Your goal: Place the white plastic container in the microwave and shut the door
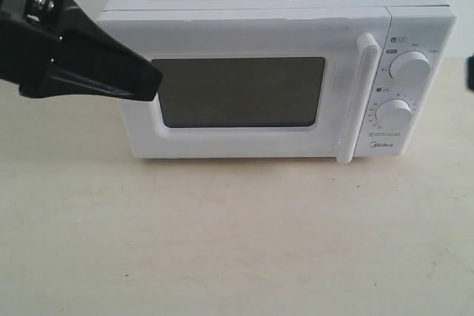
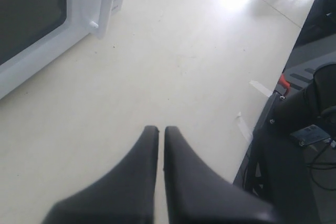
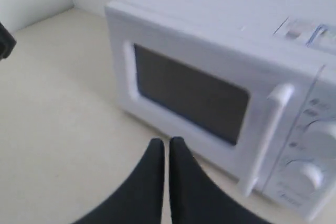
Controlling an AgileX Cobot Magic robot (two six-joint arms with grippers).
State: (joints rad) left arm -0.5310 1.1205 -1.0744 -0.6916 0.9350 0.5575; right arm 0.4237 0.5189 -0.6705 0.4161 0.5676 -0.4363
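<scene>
The white microwave [image 1: 274, 31] stands at the back of the table, its door [image 1: 241, 92] shut, dark window facing front and bar handle [image 1: 358, 98] beside two round knobs [image 1: 409, 66]. The white plastic container is not in view. My left gripper [image 1: 152, 81] hovers in front of the microwave's left edge, shut with nothing in it; the left wrist view shows its tips [image 2: 157, 129] over bare table. My right gripper [image 3: 164, 141] is shut and empty, hanging above the table in front of the door [image 3: 189, 93]; only a dark sliver of that arm [image 1: 469, 73] shows in the exterior view.
A pale wooden table [image 1: 222, 242] spreads in front of the microwave. The left wrist view shows the table's edge [image 2: 262, 103] with dark equipment and cables [image 2: 310, 140] beyond it. A white wall stands behind the microwave.
</scene>
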